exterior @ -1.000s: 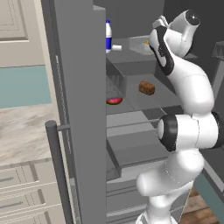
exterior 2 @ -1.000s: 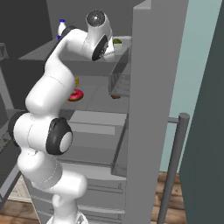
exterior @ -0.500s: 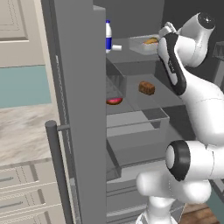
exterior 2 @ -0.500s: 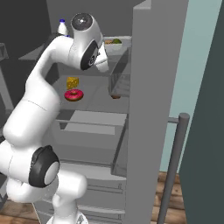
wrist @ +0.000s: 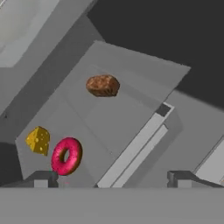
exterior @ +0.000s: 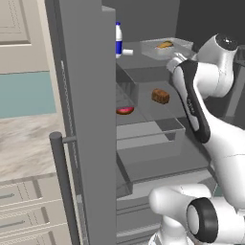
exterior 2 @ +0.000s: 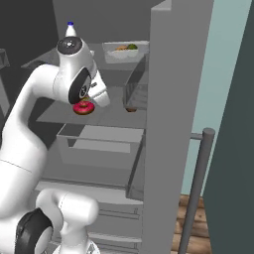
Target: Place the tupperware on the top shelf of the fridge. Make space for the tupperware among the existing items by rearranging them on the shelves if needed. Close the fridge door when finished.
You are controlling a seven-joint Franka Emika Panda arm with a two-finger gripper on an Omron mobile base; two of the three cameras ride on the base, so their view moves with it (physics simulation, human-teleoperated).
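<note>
Arm withdrawn from top shelf (exterior: 143,60) since earlier frame; tupperware (exterior: 165,48) resting there, right of bottle (exterior: 118,40); gripper (wrist: 111,178) jaws wide, empty; next: clear cavity fully before swinging fridge door (exterior: 83,119) shut.

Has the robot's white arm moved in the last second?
Yes. Its hand pulled back from the clear tupperware tray on the top shelf, toward the camera.
</note>
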